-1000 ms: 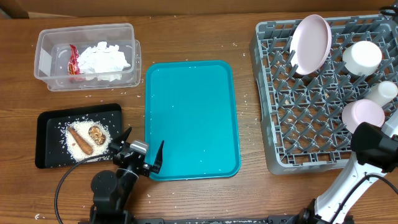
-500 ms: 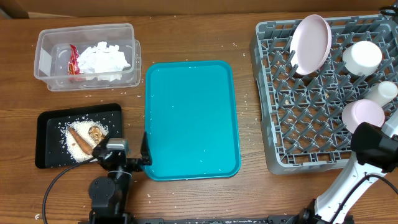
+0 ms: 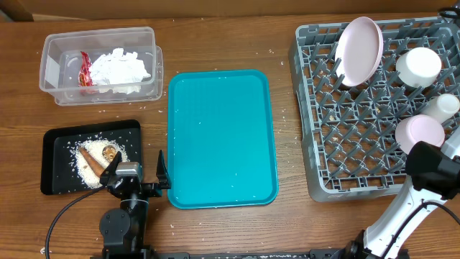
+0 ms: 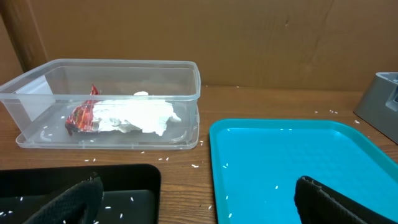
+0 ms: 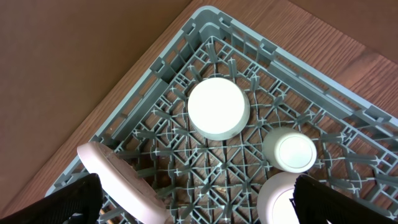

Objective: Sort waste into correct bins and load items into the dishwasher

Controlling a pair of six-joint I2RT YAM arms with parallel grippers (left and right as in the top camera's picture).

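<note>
White napkins (image 3: 122, 70) and a red-and-silver wrapper (image 3: 85, 70) lie in the clear tub (image 3: 154, 72). The black tray (image 3: 54, 155) holds a carrot-like stick (image 3: 92, 164), a brown lump (image 3: 110, 152) and white crumbs (image 3: 77, 155). In the grey dish rack (image 3: 345, 144) stand a pale-pink plate (image 3: 359, 50), an upturned bowl (image 3: 418, 66), a cup (image 3: 444, 106) and a smaller dish (image 3: 419, 133). My left gripper (image 3: 136, 171) is open and empty, low between the black tray and the teal tray (image 3: 221, 137). Open and empty too, my right gripper (image 5: 202, 211) hangs above the rack (image 5: 205, 25).
The teal serving tray (image 4: 292, 155) fills the middle of the table with only a few crumbs on it. Loose crumbs dot the wood around it. A cardboard wall runs along the back. The right arm's base stands at the front right.
The left gripper has swung left off the teal tray's front-left corner and now points between the two trays. The right arm has not moved.
</note>
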